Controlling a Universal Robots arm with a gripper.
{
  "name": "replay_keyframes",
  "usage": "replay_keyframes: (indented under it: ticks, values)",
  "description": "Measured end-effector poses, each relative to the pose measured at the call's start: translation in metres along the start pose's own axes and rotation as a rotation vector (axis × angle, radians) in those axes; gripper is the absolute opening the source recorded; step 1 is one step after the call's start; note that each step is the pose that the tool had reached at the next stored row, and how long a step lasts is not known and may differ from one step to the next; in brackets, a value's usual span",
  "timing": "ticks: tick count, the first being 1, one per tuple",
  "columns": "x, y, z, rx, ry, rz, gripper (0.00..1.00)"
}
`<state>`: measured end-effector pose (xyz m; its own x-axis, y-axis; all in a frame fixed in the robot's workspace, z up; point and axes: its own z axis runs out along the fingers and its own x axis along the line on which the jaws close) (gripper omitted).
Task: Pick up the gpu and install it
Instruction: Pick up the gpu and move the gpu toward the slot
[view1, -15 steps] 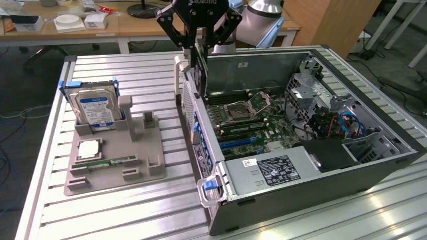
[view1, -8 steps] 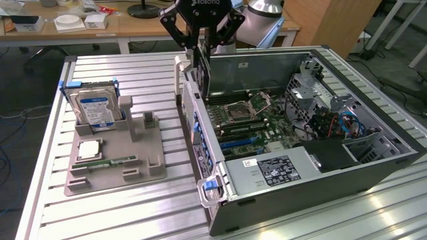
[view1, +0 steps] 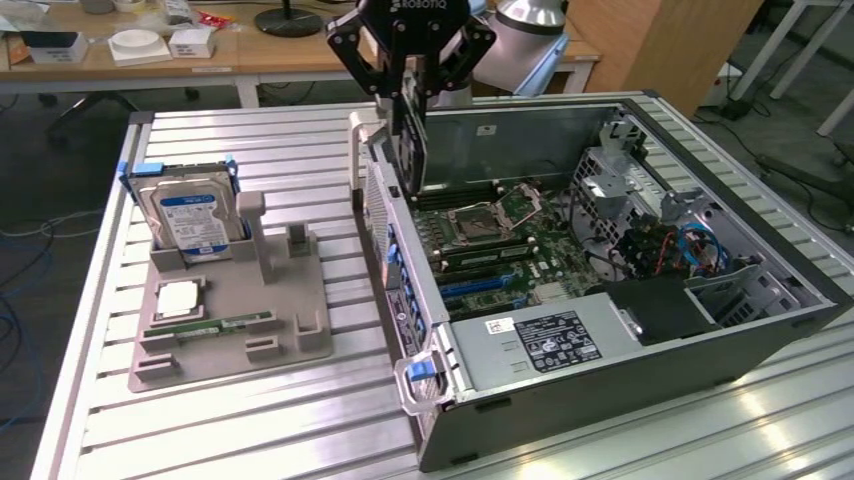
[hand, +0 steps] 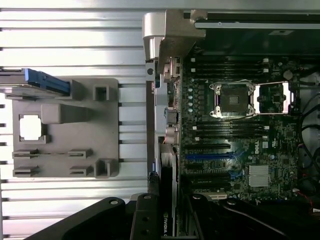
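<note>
Slatted aluminium table (view1: 267, 420) carries your workspace, with wooden desks behind it. From the exterior view, your gripper (view1: 408, 88) is clamped on the gpu (view1: 407, 150), which hangs upright on edge over the open computer case (view1: 627, 380), at the wall nearest the grey fixture (view1: 234, 300). The hard drive (view1: 187, 215) stands in that fixture. From the wrist view, you see the gpu (hand: 165, 226) edge-on between the fingers (hand: 147, 220), just beside the motherboard (hand: 240, 150).
</note>
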<state>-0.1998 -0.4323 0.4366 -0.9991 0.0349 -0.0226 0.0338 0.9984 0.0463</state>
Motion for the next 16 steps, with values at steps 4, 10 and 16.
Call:
replay_keyframes:
  ticks: [4,10,16]
  values:
    - [-0.003,-0.0001,0.0001,0.0,0.0,0.0,0.26]
    - [-0.007,-0.0001,0.0001,0.0001,0.0,0.0,0.26]
    - [-0.012,0.0,0.0002,0.0,0.0,0.0,0.26]
